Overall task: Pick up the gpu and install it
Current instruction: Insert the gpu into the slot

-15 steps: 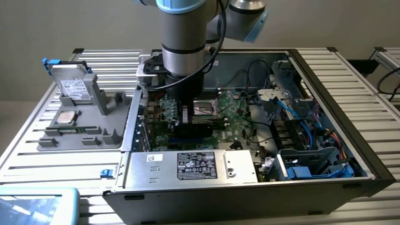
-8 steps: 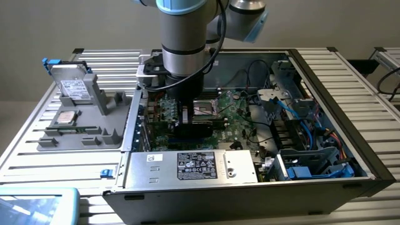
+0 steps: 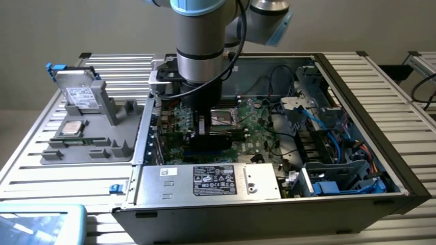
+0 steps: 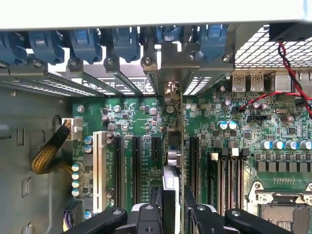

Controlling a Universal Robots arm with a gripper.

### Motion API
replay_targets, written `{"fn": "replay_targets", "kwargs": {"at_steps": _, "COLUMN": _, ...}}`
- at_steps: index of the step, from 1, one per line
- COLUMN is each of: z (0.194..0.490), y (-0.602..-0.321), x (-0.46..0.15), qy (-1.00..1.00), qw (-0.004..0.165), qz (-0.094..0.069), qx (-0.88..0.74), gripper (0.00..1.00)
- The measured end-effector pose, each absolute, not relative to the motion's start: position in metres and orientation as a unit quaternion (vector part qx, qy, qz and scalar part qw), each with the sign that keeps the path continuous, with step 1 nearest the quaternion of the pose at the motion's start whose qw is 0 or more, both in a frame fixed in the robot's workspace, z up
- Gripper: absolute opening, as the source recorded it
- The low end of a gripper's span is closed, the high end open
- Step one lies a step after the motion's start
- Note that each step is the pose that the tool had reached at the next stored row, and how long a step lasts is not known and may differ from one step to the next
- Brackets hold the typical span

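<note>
Wrist view: gripper (image 4: 171, 204) is pinching the gpu (image 4: 181, 141) edge-on, black fingers (image 4: 157, 197) sitting on either side of the card's near end. Card is standing upright over the motherboard (image 4: 229, 146), running away from the camera between the black expansion slots (image 4: 136, 165), its metal bracket end reaching the rear slot opening by the blue clips (image 4: 124, 41). Can't tell if the card edge is seating in a slot or hovering just above it. White slot (image 4: 101, 168) is lying further aside, yellow braided cable (image 4: 48, 153) beyond it by the case wall. CPU socket (image 4: 287, 209) is sitting on the other side of the card, past the memory slots.

Exterior view: arm (image 3: 201, 46) is reaching straight down into the open case (image 3: 381, 132), gripper (image 3: 203, 133) sitting low over the board. Power supply (image 3: 214, 179) with label is lying at the case's near edge. On the exterior view's left, a grey tray (image 3: 116, 143) is resting on the table (image 3: 41, 173), holding a hard drive (image 3: 78, 94) propped upright and a cpu (image 3: 73, 127) lying flat.
</note>
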State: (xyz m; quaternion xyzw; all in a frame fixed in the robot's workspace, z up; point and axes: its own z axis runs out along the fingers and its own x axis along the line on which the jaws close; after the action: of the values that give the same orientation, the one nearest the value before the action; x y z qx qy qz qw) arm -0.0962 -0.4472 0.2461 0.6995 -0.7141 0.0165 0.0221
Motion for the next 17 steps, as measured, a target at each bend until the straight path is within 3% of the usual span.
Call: {"fn": "replay_targets", "kwargs": {"at_steps": 17, "z": 0.2447, "y": -0.4472, "x": -0.0957, "qy": -0.714, "qw": 0.022, "qz": 0.016, "qx": 0.699, "gripper": 0.28}}
